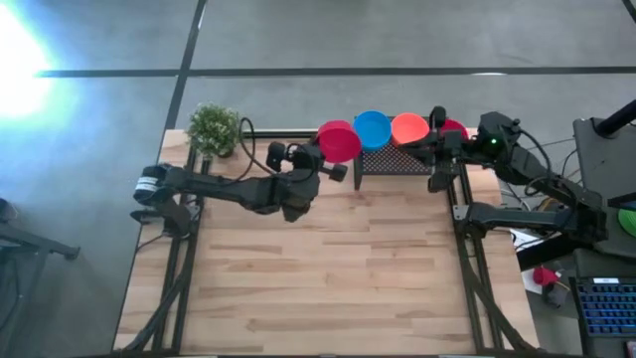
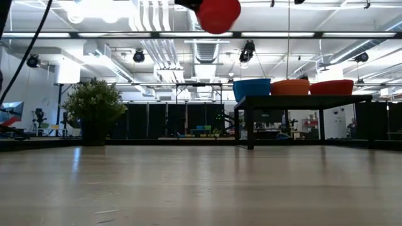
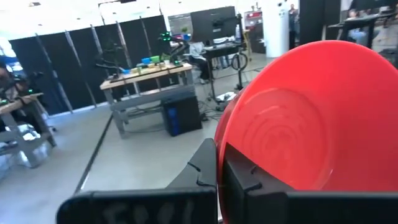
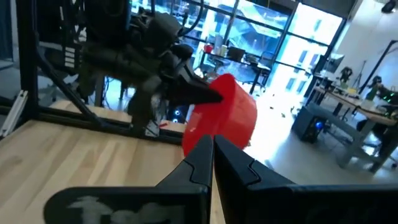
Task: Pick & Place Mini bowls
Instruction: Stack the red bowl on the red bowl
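Observation:
My left gripper (image 1: 323,159) is over the table's far part, just left of a small black stand (image 1: 393,161), shut on a red mini bowl (image 1: 339,141). In the low view that bowl (image 2: 217,14) is high above the table. On the stand's top sit a blue bowl (image 1: 373,129), an orange bowl (image 1: 408,127) and another red bowl (image 1: 454,126), in a row (image 2: 292,86). My right gripper (image 4: 211,152) is shut and empty by the stand's right end (image 1: 433,151), pointing toward the left arm. The bowls on the stand are in view. My left gripper pinches the red bowl by its rim (image 3: 219,146), one finger (image 3: 249,180) on the inside of the bowl and the other (image 3: 202,171) on the outside. The bowl is lifted clear of the table and tilted, its hollow facing back toward the wrist.
A small green potted plant (image 1: 214,129) stands at the table's far left corner (image 2: 94,110). The black stand rises on thin legs (image 2: 250,125) at the far edge. The near wooden tabletop (image 1: 328,278) is bare. Black frame rails run along both table sides.

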Controlling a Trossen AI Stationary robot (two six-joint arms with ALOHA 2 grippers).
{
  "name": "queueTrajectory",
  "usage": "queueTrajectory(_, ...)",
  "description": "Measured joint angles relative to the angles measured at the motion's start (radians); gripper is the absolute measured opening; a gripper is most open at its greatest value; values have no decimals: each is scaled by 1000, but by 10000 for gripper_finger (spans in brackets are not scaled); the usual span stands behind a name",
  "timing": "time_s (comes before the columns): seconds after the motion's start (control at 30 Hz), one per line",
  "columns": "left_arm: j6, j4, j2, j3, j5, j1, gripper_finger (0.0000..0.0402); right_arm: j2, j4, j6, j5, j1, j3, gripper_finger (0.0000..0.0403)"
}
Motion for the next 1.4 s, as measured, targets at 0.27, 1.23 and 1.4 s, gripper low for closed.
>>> queueTrajectory(0.27,129,55,65,49,3,28,0,75,38,70,8,1,-23,12)
queueTrajectory(1.23,255,54,103,125,41,17,0,393,-31,110,206,2,223,114)
queueTrajectory(1.4,282,53,103,125,46,11,0,407,-31,132,247,3,222,103)
